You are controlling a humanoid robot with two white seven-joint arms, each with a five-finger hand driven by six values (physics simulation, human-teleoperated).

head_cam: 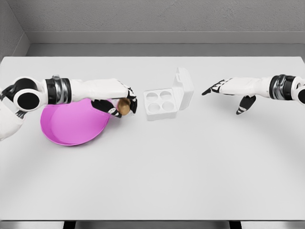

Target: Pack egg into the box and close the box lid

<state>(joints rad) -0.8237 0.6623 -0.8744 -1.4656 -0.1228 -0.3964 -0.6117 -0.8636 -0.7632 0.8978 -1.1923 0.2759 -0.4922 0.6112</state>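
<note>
A brown egg (124,106) is pinched in the left hand (119,102), near the open egg box (161,102). It looks light, smooth and fragile, so it's probably best cradled around the middle. The right hand (228,90) is held spread, empty.

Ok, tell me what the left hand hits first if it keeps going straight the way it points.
The left hand, holding the brown egg, points toward the picture's right. First in that line is probably the open white egg box, at its near-left edge. Height above the table is unclear, so it might pass over.

Pink plate (71,126): upper rim hidden behind left arm. Egg (124,106): partly covered by left hand (118,99) fingers. Right arm: cut off at frame's right edge. Box (167,98) lid interior: not visible.
</note>
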